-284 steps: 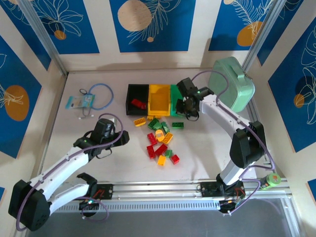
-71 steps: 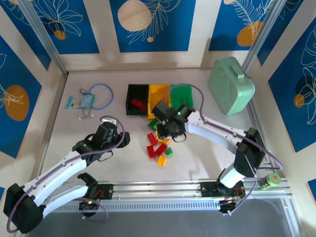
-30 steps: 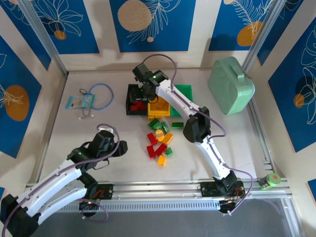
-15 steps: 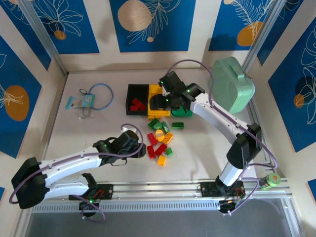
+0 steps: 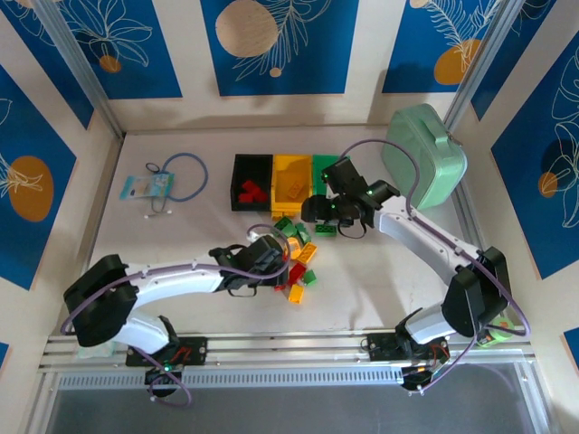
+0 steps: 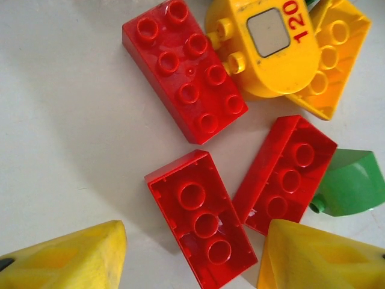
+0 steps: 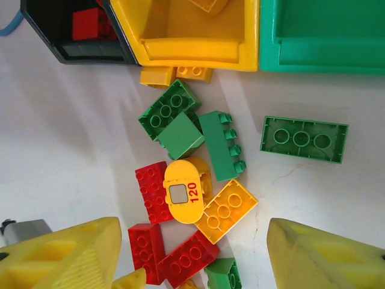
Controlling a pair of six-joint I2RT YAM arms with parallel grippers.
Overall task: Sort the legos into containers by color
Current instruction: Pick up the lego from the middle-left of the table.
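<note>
left wrist: yellow lego [image 6: 267,51] reads 120

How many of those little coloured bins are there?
3, joined in a row beyond the bricks: black bin left, yellow bin middle, green bin right. None seems hidden.

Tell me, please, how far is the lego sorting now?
Done: some red bricks lie in the black bin. In hand: nothing; left tool and right tool hover open over the loose bricks. Left: that red, yellow and green pile on the table.
</note>
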